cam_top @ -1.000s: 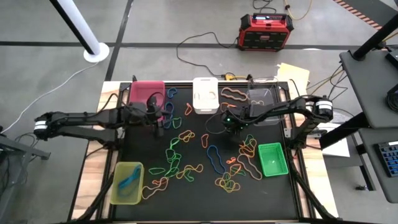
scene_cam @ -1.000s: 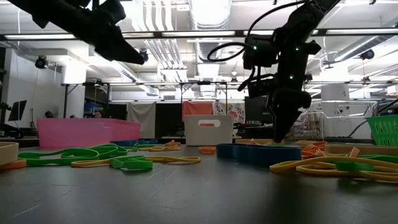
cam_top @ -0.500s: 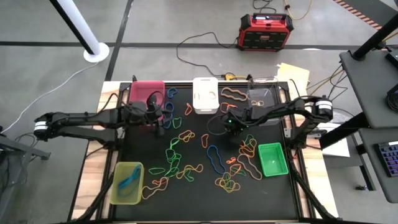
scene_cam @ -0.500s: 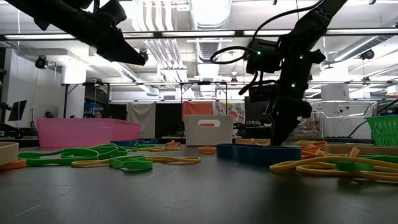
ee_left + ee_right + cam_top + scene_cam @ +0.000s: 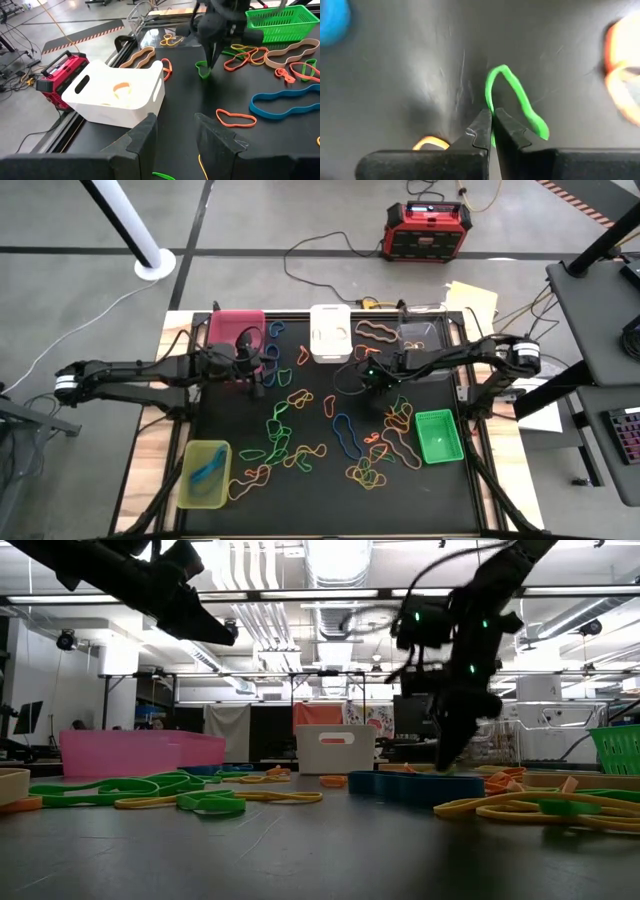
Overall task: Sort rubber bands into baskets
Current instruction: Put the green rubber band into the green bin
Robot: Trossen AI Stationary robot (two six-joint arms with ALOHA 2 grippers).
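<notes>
Many rubber bands (image 5: pixel 300 442) in several colours lie loose on the black mat. Five baskets stand around them: pink (image 5: pixel 236 327), white (image 5: pixel 330 332), clear (image 5: pixel 424 340), green (image 5: pixel 437 436) and yellow-green (image 5: pixel 204 473), which holds a blue band. My right gripper (image 5: pixel 375 387) points steeply down at mid-table, shut on a green rubber band (image 5: pixel 517 100). My left gripper (image 5: pixel 177 137) hovers open above the mat near the pink basket, nothing between its fingers. My right gripper pinches one end of the green band's loop (image 5: pixel 490 111) between its two fingertips (image 5: pixel 481 127). The fingers come from above, slanting down. The rest of the loop (image 5: pixel 202 70) stretches out away from the tips, low at the mat; whether it is clear of the mat I cannot tell.
A blue band (image 5: pixel 280 102) and orange bands (image 5: pixel 235 117) lie close to the held one. The white basket holds an orange band (image 5: pixel 121 89). A red-and-black power box (image 5: pixel 428 230) with cables sits on the floor beyond the table's far edge.
My right gripper has shut on the green rubber band, staying over the same spot at mid-table. The left arm has kept still.
</notes>
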